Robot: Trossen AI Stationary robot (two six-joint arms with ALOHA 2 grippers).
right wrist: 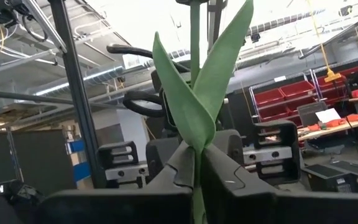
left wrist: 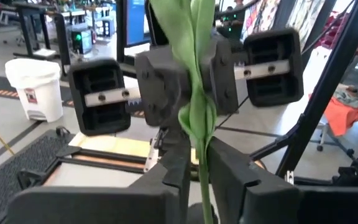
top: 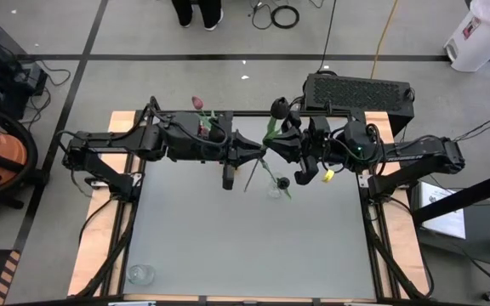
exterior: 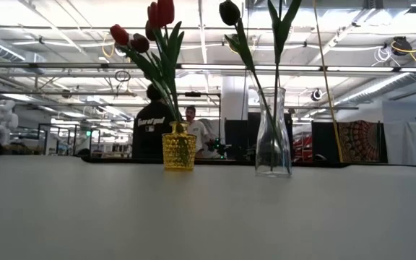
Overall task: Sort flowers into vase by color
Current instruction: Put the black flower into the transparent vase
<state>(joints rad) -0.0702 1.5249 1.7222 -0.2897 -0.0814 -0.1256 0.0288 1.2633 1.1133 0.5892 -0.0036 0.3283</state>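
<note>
**High view: one tulip (top: 268,136) between two grippers over the far half of the table (top: 245,246)**

The tulip at issue is a green stem with two long leaves. It stands roughly upright in the air, its long axis crossing both sets of jaws at right angles. Its head is out of sight in both wrist views, so I cannot read its colour from them.

The right gripper (right wrist: 194,158) comes in from the table's right edge and is clamped shut on the stem just under the leaf base. The left gripper (left wrist: 199,171) faces it from the left edge with the same stem running through it. Whether it is gripping or standing slack I cannot tell. Both are equally near, and the right arm has the sure hold.

The coming move looks like a lowering, stem end first. The clear vase (top: 275,189) stands just on the near-edge side of the two grippers, almost under them. In the low view the held tulip is out of sight, above the picture.

Counted:
- Held tulips: one.
- Vases in the low view: two, the clear one and a yellow vase (exterior: 178,150) to its left.
- The clear vase holds two tulips, one near-black, the other's head out of sight.
- The yellow vase holds red tulips (exterior: 119,34) — three or four heads, as two overlap.
- One small glass vessel (top: 140,274) sits at the near left corner.
</note>
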